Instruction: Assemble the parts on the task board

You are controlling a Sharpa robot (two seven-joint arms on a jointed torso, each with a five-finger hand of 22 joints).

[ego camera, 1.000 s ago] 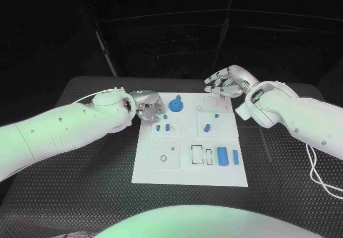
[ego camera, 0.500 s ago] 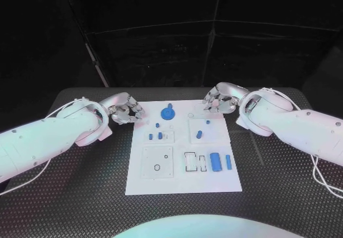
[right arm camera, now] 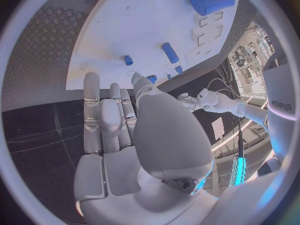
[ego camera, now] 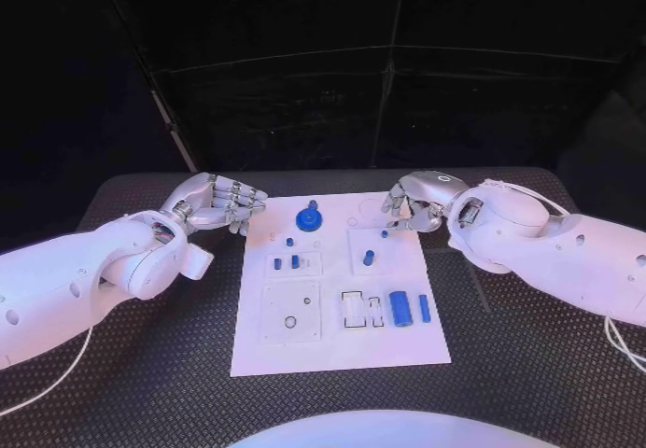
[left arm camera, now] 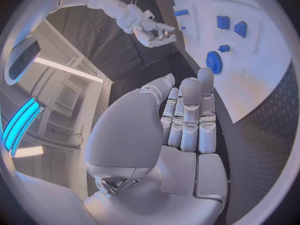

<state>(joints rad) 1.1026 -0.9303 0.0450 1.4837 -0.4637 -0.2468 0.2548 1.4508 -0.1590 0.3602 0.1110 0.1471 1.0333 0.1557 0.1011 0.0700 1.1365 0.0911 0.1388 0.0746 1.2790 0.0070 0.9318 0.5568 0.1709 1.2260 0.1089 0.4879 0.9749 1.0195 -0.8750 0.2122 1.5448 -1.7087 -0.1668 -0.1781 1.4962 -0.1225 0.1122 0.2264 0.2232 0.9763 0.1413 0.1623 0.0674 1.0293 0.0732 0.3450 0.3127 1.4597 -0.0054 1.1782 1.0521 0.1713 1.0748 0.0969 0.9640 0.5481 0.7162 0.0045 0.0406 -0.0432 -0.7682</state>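
— Both hands are hovering empty at the far corners of the board (ego camera: 337,359) on the desk (ego camera: 539,373): left hand (ego camera: 216,203) and right hand (ego camera: 417,201), fingers loosely curled, holding nothing. I judge nothing is being assembled yet; a reach comes next.

— Left wrist view?

— Fingers (left arm camera: 187,115) are lying straight, pressed together; gear (left arm camera: 214,62) sitting just ahead.

— Right wrist?

— Fingers (right arm camera: 103,120) straight, empty; pegs (right arm camera: 169,52) lying ahead on the board.

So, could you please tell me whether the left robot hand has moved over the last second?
Yes. The left robot hand has drawn back from the blue gear, outward towards the left edge of the task board.
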